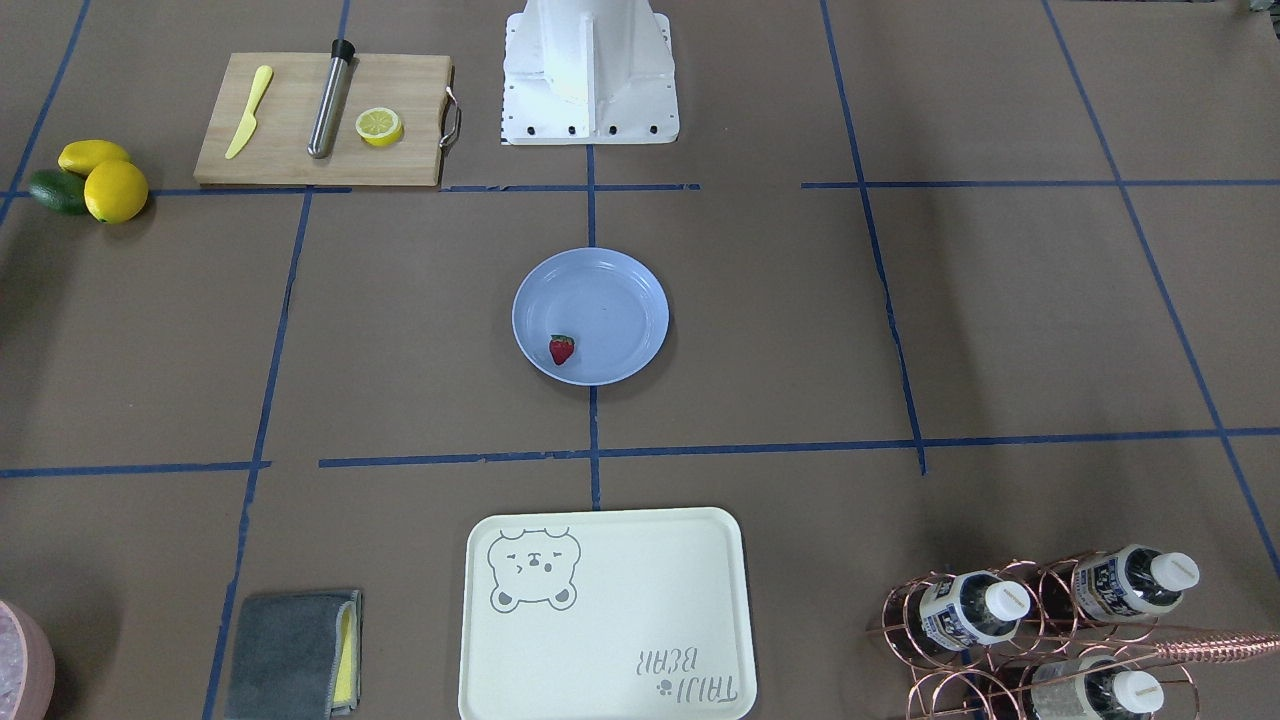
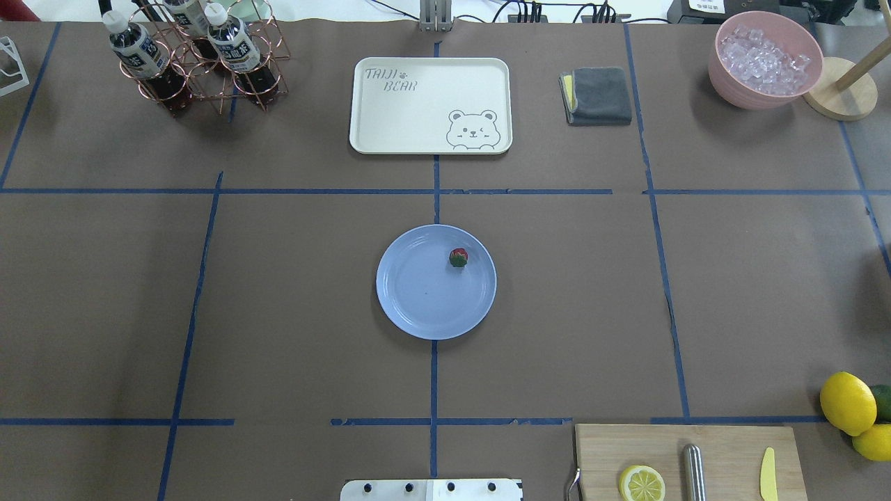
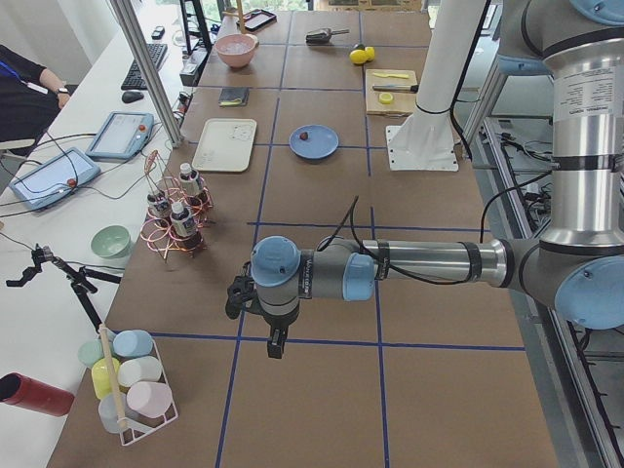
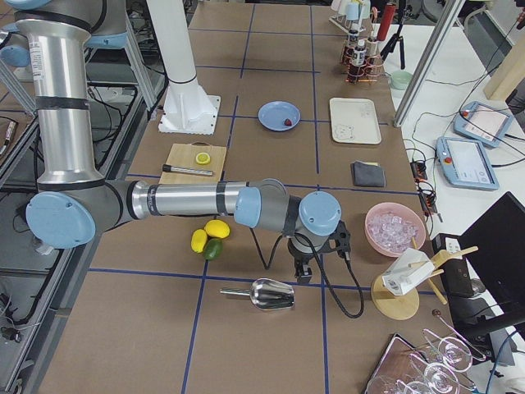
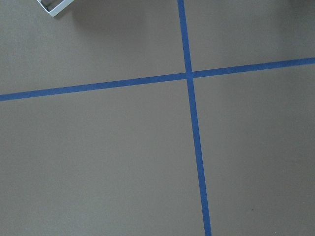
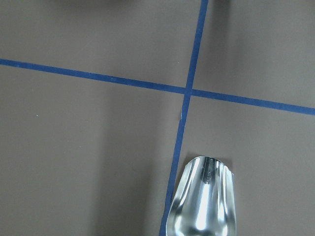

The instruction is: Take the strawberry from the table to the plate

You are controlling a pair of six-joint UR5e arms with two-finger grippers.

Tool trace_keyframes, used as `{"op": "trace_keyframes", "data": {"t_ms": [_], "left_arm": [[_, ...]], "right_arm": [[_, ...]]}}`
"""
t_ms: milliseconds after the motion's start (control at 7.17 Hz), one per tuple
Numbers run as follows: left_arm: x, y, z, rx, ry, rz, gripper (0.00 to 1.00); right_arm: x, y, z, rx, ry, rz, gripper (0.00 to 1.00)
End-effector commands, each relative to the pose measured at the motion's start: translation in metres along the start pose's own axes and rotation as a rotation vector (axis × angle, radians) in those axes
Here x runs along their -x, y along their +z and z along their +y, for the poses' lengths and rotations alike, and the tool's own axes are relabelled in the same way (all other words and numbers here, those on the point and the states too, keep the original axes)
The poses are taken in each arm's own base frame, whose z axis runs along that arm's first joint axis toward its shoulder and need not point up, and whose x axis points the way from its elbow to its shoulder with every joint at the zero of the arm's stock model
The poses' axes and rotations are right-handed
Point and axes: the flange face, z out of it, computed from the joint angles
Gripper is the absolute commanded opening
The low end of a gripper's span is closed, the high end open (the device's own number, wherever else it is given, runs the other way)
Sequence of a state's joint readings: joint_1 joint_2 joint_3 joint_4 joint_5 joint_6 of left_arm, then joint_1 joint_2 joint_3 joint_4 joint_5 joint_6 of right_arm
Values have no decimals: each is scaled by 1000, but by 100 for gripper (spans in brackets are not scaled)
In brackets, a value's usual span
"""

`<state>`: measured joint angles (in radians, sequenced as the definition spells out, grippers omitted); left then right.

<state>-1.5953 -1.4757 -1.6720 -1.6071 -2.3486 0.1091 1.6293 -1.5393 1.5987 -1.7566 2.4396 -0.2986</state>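
**Task status.** The strawberry (image 1: 562,349) lies inside the plate (image 1: 610,290), near the rim on the side away from the robot and a little to its right. It touches neither gripper. Judged from this, the transfer is done and no step is left.

**Left gripper** (image 3: 276,343). It hangs over the table's left end, well apart from the plate. It shows only in the side view, so whether its fingers are spread or closed cannot be told. Its wrist camera sees paper, tape and the corner of a white object.

**Right gripper** (image 4: 302,274). It hangs over the table's right end, near a metal scoop (image 6: 204,196). The finger state cannot be told here either.

**Surface.** The table (image 1: 900,320) is covered in brown paper with a grid of blue tape, and the plate sits at its centre.
- Cutting board (image 1: 300,150), carrying a lemon half (image 1: 380,126), a yellow knife (image 1: 248,112) and a steel rod (image 1: 327,100).
- Two whole lemons (image 1: 115,190) beside a green fruit (image 1: 58,190).
- Cream tray (image 1: 600,640) with a bear drawing.
- Folded grey cloth (image 1: 285,655).
- Copper rack (image 1: 940,640) of bottles.
- Pink bowl of ice (image 2: 766,59).

**Room.** Along the far side stands a white desk with tablets (image 3: 122,134). A person's sleeve (image 3: 24,88) shows at the desk's edge.
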Motion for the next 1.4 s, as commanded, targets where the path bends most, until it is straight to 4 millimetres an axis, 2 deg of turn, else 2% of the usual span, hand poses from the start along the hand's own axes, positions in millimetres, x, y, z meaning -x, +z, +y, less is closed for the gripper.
{"op": "trace_keyframes", "data": {"t_ms": [0,1256], "left_arm": [[0,-1,0,-3,2,0,100],[2,-4,-1,-10,1,-5,100]], "right_arm": [[-16,14,4,-29,-28,11,100],[-10,7,-3,-44,-29,10,100]]}}
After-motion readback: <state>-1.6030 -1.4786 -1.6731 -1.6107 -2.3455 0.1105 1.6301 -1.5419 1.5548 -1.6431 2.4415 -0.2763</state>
